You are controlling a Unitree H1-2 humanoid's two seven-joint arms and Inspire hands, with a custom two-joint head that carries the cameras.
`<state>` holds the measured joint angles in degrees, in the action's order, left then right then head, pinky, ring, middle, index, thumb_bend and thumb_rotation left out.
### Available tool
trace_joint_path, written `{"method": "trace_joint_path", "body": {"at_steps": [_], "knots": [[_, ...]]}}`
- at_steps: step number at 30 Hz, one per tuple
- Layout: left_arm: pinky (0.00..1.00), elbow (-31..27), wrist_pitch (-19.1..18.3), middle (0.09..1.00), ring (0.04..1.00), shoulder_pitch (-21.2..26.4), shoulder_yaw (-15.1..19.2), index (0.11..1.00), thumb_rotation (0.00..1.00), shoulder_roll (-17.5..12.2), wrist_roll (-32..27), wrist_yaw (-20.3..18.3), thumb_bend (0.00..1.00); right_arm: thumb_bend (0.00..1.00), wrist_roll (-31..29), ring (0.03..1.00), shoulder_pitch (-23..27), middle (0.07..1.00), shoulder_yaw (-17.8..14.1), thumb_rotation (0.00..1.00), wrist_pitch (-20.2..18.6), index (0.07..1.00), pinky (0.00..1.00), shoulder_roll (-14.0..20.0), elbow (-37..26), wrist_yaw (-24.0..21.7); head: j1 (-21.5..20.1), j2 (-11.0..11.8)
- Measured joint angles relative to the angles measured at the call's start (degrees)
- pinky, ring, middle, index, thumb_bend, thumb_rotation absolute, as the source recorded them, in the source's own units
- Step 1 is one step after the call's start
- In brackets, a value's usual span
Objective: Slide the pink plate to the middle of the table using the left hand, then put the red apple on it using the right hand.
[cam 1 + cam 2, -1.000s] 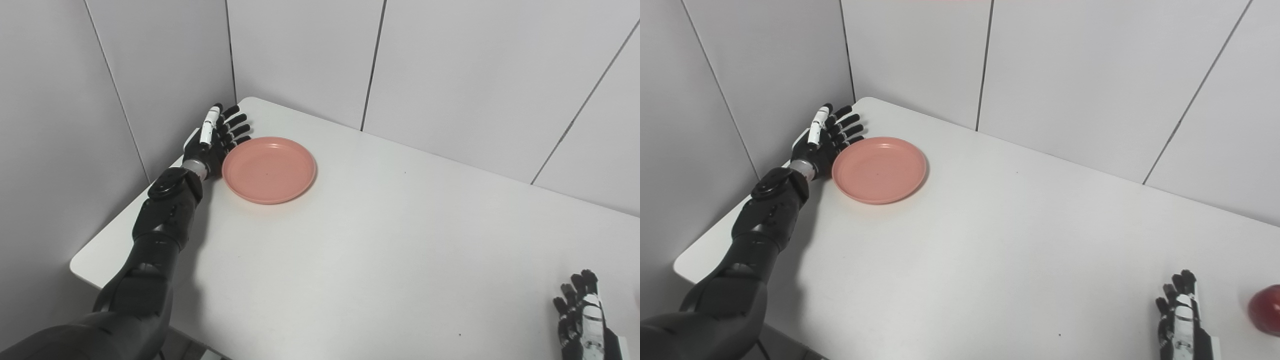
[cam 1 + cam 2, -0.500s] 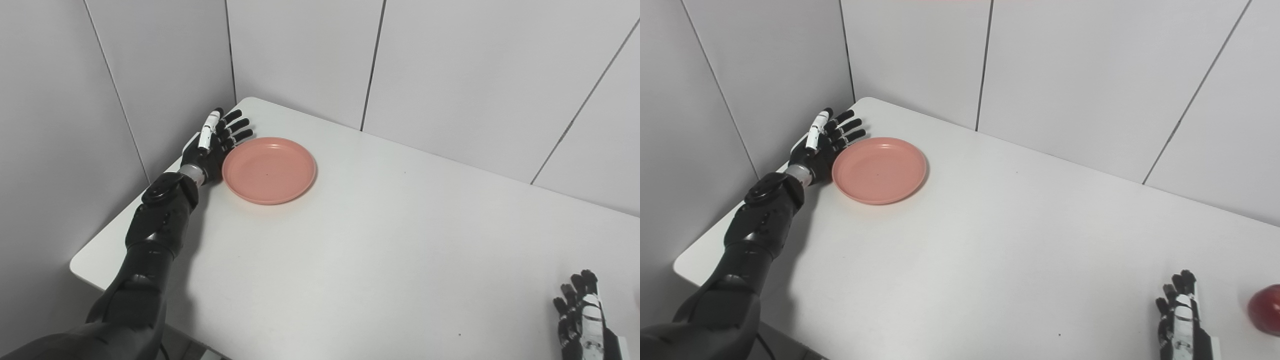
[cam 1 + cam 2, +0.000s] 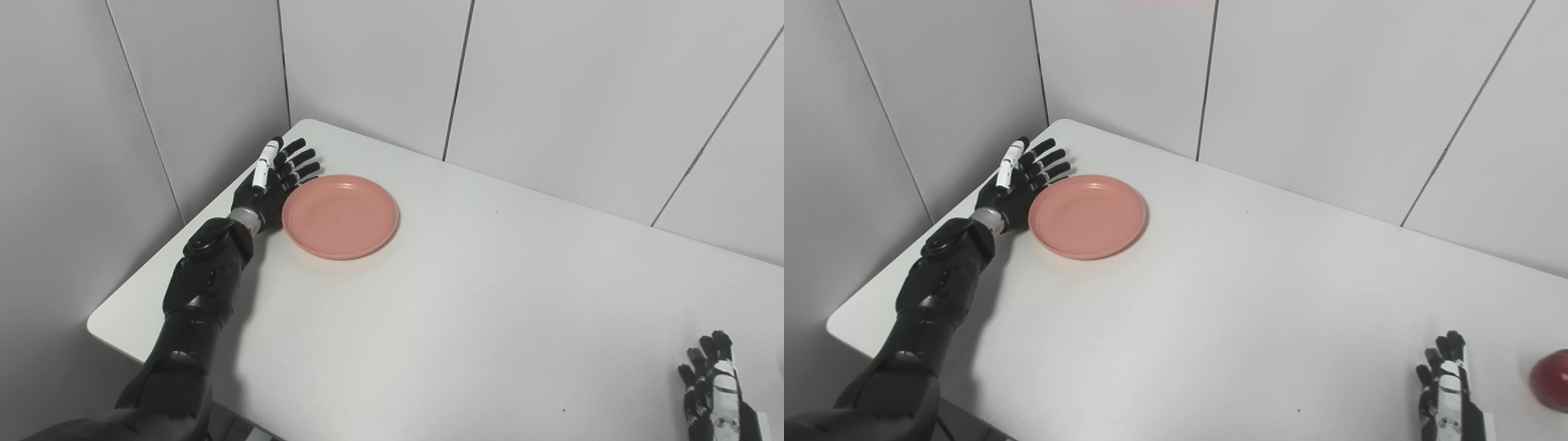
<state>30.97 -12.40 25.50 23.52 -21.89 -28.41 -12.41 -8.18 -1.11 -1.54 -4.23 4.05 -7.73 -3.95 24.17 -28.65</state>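
The pink plate (image 3: 340,215) lies flat near the far left corner of the white table (image 3: 478,306). My left hand (image 3: 269,184) is open, fingers stretched out, its palm edge against the plate's left rim. At the bottom right, my right hand (image 3: 1448,383) rests low on the table with fingers apart, holding nothing. The red apple (image 3: 1551,380) sits just right of it at the picture's edge, seen only in the right eye view.
Grey panelled walls (image 3: 367,67) close in the table at the back and on the left. The table's left edge (image 3: 147,269) runs close beside my left forearm.
My left hand has pushed the plate a little to the right and toward me. The right hand and apple have stayed still.
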Motion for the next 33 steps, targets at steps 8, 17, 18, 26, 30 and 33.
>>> {"method": "trace_joint_path", "body": {"at_steps": [8,17,18,26,30,33], "knots": [[0.86,0.1,0.3,0.887,0.870,0.4,0.1,0.868,1.00,1.2,0.0,1.0,0.31,0.08,-0.1,1.000,0.0,1.000,0.0,1.00,0.0,1.000,1.00,-0.1,0.0,0.0,-0.3,-0.2],[0.87,0.1,1.3,0.889,0.874,1.2,-0.1,0.870,1.00,3.0,0.0,2.8,0.30,0.08,-0.1,1.000,0.0,1.000,0.0,1.00,0.0,1.000,1.00,0.0,0.0,-0.1,-0.5,-0.3],[0.87,0.1,1.4,0.889,0.874,1.2,-0.2,0.869,1.00,3.1,0.0,2.9,0.30,0.09,-0.1,1.000,0.0,1.000,0.0,1.00,0.0,1.000,1.00,0.0,0.0,-0.1,-0.5,-0.3],[0.88,0.0,1.9,0.886,0.876,1.5,-0.5,0.861,1.00,4.0,0.1,3.3,0.30,0.08,-0.2,1.000,0.0,1.000,0.0,1.00,0.0,1.000,1.00,0.0,0.0,-0.1,-0.6,-0.3],[0.87,0.0,1.9,0.884,0.872,1.6,-0.6,0.860,1.00,4.1,0.2,3.5,0.30,0.08,-0.5,1.000,0.0,1.000,0.0,1.00,0.0,1.000,1.00,-0.1,0.0,-0.1,-0.8,-0.4],[0.87,-0.2,1.9,0.883,0.871,1.6,-0.6,0.858,1.00,4.3,0.2,3.6,0.30,0.08,-0.8,1.000,0.0,1.000,0.0,1.00,0.0,1.000,1.00,-0.1,0.0,-0.1,-0.9,-0.4]]}}
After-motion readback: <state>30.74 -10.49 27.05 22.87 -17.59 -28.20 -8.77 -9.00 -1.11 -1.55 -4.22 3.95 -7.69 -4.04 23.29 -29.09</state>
